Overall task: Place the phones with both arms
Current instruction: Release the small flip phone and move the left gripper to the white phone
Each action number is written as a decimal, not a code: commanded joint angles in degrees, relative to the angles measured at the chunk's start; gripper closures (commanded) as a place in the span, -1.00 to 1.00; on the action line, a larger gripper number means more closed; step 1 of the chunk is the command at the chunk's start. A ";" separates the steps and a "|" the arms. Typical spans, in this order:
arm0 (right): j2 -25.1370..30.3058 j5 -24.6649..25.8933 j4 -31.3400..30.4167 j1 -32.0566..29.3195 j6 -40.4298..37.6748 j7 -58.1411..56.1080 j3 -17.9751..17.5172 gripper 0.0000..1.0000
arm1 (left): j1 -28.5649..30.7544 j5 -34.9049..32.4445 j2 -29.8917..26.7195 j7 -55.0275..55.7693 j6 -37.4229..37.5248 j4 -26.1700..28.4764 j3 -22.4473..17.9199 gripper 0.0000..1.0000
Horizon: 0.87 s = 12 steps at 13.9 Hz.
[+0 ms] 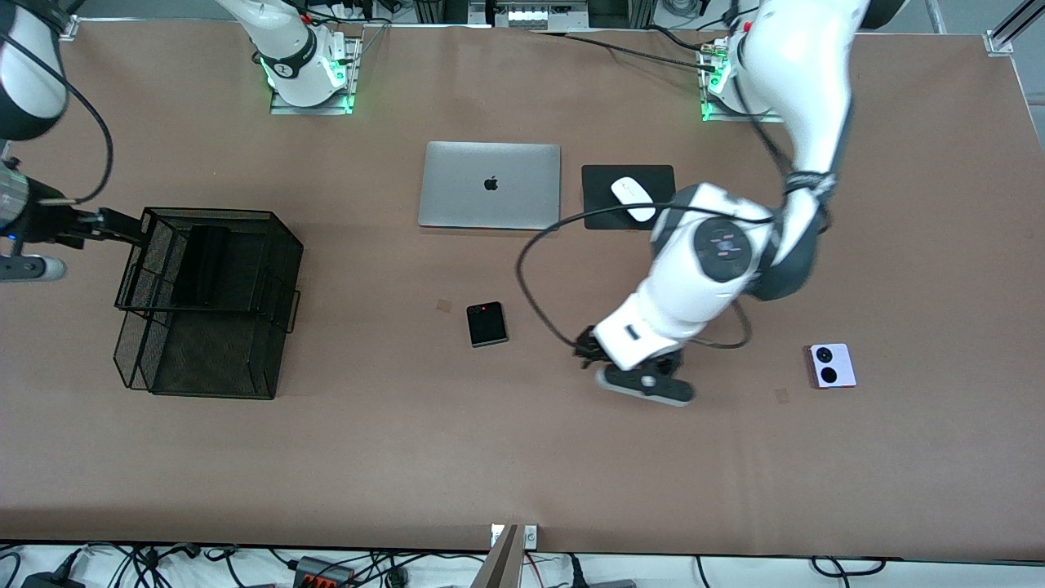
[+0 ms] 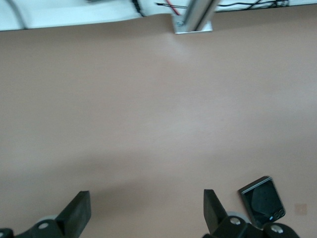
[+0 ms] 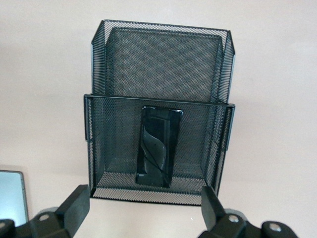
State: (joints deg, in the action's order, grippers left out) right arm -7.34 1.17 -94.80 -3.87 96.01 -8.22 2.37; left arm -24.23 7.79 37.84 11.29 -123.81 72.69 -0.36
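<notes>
The long slim black phone (image 1: 200,265) lies in the upper tier of a black mesh tray (image 1: 212,214); the right wrist view shows it (image 3: 158,151) inside the tray (image 3: 158,101). My right gripper (image 1: 114,222) (image 3: 142,193) is open and empty at the tray's edge, at the right arm's end of the table. The small squarish black phone (image 1: 486,324) lies mid-table and also shows in the left wrist view (image 2: 262,201). The lavender-white phone (image 1: 832,365) lies toward the left arm's end. My left gripper (image 1: 645,384) (image 2: 144,196) is open and empty over bare table between these two phones.
A silver laptop (image 1: 490,185) lies shut, farther from the front camera than the black phone; its corner shows in the right wrist view (image 3: 11,196). A white mouse (image 1: 633,198) sits on a black pad (image 1: 604,184) beside it. The left arm's black cable (image 1: 531,269) loops over the table.
</notes>
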 commanded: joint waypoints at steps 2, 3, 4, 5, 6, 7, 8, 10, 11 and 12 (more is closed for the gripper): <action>-0.75 -0.30 5.84 0.09 -3.20 -0.30 -0.18 -1.00 | 5.67 0.56 -8.47 -8.81 3.74 8.42 0.89 -1.00; -0.49 -0.38 6.20 0.70 -3.29 0.30 -0.18 -1.00 | 7.08 0.48 -9.79 -10.14 4.79 9.39 0.89 -1.00; -0.40 -0.38 6.29 0.79 -3.29 0.92 -0.09 -1.00 | 8.40 0.39 -10.85 -11.37 6.46 10.35 0.89 -1.00; -0.40 -0.38 6.55 0.62 -3.29 3.10 -0.09 -1.00 | 9.81 0.30 -11.55 -13.56 8.30 10.71 0.89 -1.00; -0.22 -0.38 6.55 0.70 -3.29 6.17 -0.09 -1.00 | 11.73 -0.57 -11.82 -16.10 9.80 10.80 0.89 -1.00; -0.22 -0.38 6.73 0.70 -3.20 7.94 -0.09 -1.00 | 13.23 -0.93 -12.35 -18.56 10.16 11.76 0.63 -1.00; -0.22 -0.38 6.73 0.70 -3.02 7.61 -0.09 -1.00 | 14.12 -1.11 -12.79 -19.98 10.16 12.64 0.10 -1.00; -0.31 -0.38 9.26 0.96 -3.11 7.34 -0.18 -1.00 | 16.05 -1.11 -13.05 -21.39 9.55 15.10 -0.25 -1.00; -0.40 -0.29 10.06 1.49 -3.11 7.60 -0.18 -1.00 | 17.02 -1.11 -13.05 -22.27 9.11 15.63 -0.34 -1.00; -0.40 -0.21 10.16 1.84 -3.11 7.43 -0.18 -1.00 | 17.81 -1.11 -13.14 -23.24 8.76 16.33 -0.43 -1.00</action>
State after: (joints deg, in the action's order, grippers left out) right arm -7.34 1.17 -86.90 -2.88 94.01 -2.03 2.32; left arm -7.54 7.45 26.96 -9.63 -113.97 85.39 -0.84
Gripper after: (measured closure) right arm 0.000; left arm 0.000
